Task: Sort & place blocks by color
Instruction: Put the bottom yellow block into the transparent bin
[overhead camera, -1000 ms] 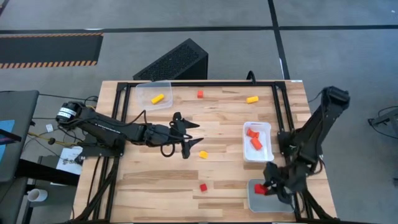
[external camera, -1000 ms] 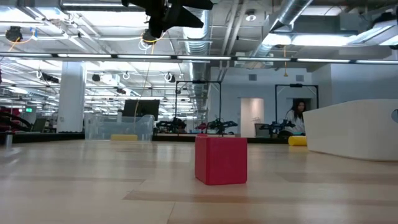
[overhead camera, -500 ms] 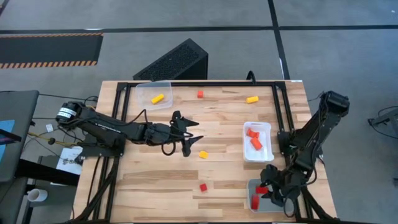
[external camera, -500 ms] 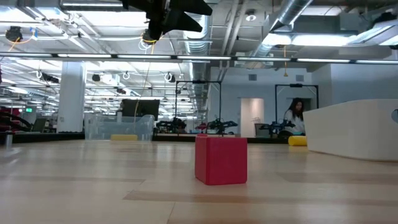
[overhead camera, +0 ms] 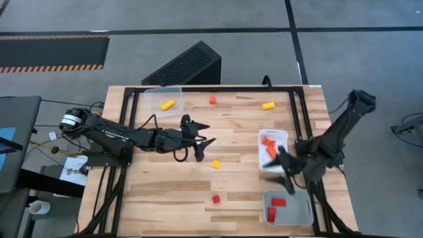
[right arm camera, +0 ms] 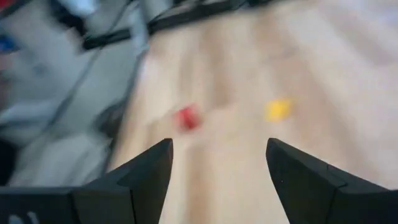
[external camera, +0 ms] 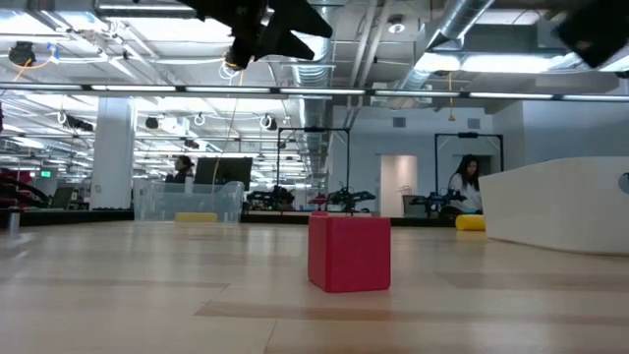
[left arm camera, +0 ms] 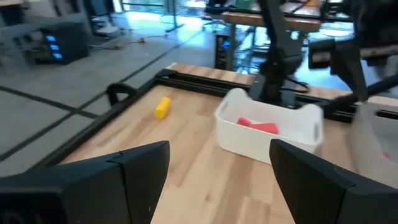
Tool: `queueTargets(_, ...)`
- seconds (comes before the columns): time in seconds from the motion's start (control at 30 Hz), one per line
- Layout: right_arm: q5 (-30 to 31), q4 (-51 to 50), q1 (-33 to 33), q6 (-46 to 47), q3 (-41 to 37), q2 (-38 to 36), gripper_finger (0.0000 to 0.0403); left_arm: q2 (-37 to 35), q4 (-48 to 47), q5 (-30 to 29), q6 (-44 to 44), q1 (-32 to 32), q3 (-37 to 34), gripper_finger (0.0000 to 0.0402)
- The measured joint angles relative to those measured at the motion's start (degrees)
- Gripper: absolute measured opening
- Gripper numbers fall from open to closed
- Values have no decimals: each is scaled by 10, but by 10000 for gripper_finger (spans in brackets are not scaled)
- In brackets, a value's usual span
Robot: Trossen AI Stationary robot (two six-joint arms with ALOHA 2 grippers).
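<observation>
My left gripper (overhead camera: 205,137) hovers open above the table's middle, nothing between its fingers; it also shows at the top of the low view (external camera: 270,20). My right gripper (overhead camera: 281,170) hangs open and empty between the white tray (overhead camera: 284,135) of orange and red blocks (overhead camera: 269,149) and the grey near-right tray (overhead camera: 301,210), where two red blocks (overhead camera: 275,206) lie. Loose on the wood lie a yellow block (overhead camera: 216,164), a red cube (overhead camera: 215,198) (external camera: 349,252), a far red block (overhead camera: 213,100) and a far yellow block (overhead camera: 268,105).
A clear tray (overhead camera: 155,98) at the far left holds a yellow block (overhead camera: 167,104). A black frame rail (overhead camera: 218,88) runs along the far edge and down both sides. A black box (overhead camera: 185,65) stands beyond the far edge. People (external camera: 470,182) show in the room behind.
My right gripper has let go of a red block, which now lies in the near-right tray, and has risen and swung toward the far edge and the table's middle. My left gripper has shifted slightly toward the far edge.
</observation>
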Motion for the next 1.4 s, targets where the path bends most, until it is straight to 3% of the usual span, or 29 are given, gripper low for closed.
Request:
queueTargets(0.2, 56, -18, -166, -103, 0, -16, 281, 0, -35, -27, -21, 0, 0, 265)
queueTargets(0.3, 53, -16, -276, -120, 0, -10, 281, 0, -50, -27, -29, 0, 0, 265)
queueTargets(0.43, -45, -17, -416, -133, 0, 7, 282, 0, -72, -17, -37, 0, 0, 265)
queueTargets(0.57, -142, -13, -492, -150, 0, 37, 282, 7, -100, 24, -45, 0, 0, 265)
queueTargets(0.73, -193, 16, -502, -177, 0, 65, 282, 76, -71, 98, -3, -1, 1, 265)
queueTargets(1.07, -184, 63, -452, -202, 0, 51, 282, 202, -29, 221, 104, 14, 0, 265)
queueTargets(1.4, -180, 70, -440, -209, 0, 49, 282, 296, -15, 269, 177, 20, 43, 265)
